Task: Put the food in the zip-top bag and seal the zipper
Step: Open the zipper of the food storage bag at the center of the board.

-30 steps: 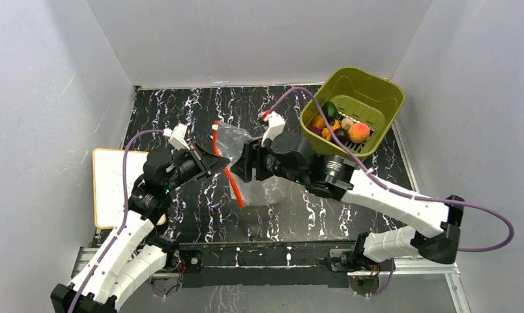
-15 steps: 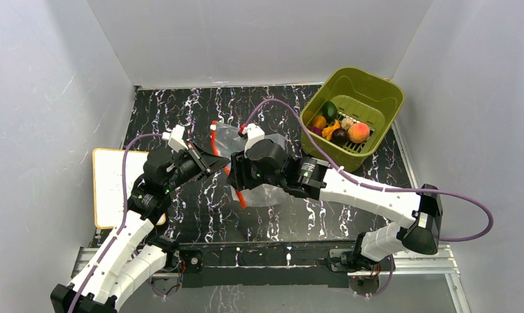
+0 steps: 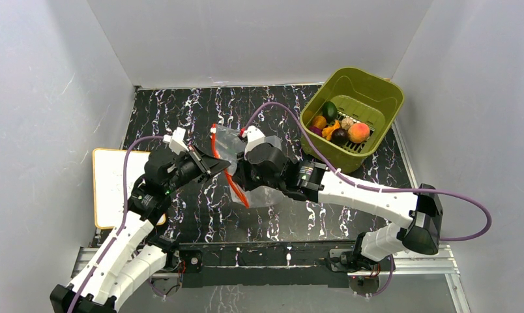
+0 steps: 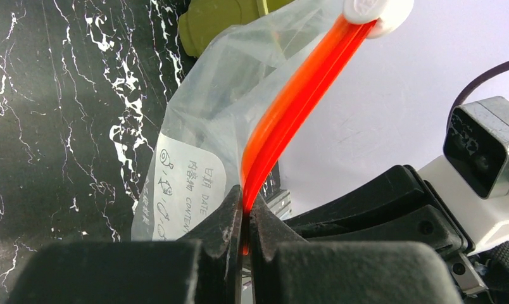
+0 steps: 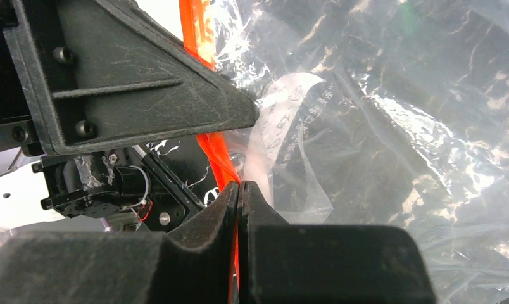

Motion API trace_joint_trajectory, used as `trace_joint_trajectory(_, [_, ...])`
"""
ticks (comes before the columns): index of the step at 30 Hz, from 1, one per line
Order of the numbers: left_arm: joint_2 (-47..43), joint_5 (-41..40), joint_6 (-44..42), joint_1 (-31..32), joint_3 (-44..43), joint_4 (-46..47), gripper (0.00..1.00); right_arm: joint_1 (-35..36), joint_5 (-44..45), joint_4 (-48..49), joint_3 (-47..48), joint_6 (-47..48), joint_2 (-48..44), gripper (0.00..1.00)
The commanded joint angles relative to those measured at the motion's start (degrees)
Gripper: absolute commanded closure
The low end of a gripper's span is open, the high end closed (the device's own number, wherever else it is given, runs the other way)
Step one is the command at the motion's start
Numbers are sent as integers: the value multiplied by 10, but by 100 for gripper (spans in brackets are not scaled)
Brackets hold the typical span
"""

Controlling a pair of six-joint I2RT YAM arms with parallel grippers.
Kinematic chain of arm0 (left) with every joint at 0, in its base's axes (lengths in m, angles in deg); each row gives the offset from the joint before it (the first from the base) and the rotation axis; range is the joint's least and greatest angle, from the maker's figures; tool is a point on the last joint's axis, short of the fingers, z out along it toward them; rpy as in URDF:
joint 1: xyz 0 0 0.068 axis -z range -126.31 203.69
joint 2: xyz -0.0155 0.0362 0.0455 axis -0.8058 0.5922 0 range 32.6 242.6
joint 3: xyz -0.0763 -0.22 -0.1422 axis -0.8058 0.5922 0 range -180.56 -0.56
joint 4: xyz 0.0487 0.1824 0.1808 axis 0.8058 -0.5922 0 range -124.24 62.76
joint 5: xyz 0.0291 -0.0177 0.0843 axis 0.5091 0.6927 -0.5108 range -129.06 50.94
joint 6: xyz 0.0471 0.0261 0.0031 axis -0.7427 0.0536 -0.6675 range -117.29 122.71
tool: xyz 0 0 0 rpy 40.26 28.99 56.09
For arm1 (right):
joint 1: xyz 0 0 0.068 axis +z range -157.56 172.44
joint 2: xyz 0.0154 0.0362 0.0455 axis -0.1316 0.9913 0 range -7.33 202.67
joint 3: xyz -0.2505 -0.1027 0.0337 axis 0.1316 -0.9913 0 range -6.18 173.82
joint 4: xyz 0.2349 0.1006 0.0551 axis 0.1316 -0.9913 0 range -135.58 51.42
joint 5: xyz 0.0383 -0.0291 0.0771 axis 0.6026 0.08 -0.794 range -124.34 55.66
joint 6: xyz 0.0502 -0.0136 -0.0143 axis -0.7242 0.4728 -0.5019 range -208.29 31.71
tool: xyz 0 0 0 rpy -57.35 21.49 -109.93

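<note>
At mid-table point(image 3: 174, 107), left pincer point(image 4: 243, 206) and right pincer point(image 5: 238, 193) both clamped tight on zipper point(image 4: 296, 101).

One bag point(image 3: 230, 140), one zipper point(image 4: 290, 107), one basket point(image 3: 377, 91), at least six food pieces point(image 3: 358, 132), one left claw point(image 4: 242, 212), one right claw point(image 5: 238, 190), one board point(image 3: 109, 186).

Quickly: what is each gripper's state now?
Left gripper: shut on the thin red-orange zipper strip of the clear plastic bag.
Right gripper: shut on the same strip.
</note>
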Motion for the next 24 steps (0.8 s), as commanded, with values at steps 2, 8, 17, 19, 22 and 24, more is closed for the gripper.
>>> trace_joint_trajectory(2, [-23,11,15,1,-27,1,100,1,38,26,-12,16,-20,100])
trace_joint_trajectory(8, [-19,13,27,2,-30,-7,100,2,27,10,3,8,0,87])
trace_joint_trajectory(17, [-22,3,34,1,-29,-13,100,9,47,8,4,3,11,75])
trace_joint_trajectory(19, [-22,2,41,1,-28,-11,100,11,53,7,4,3,16,75])
trace_joint_trajectory(22, [-23,5,47,1,-27,-4,100,12,73,4,4,5,21,77])
trace_joint_trajectory(24, [-24,4,48,2,-28,-8,100,13,84,9,0,10,21,82])
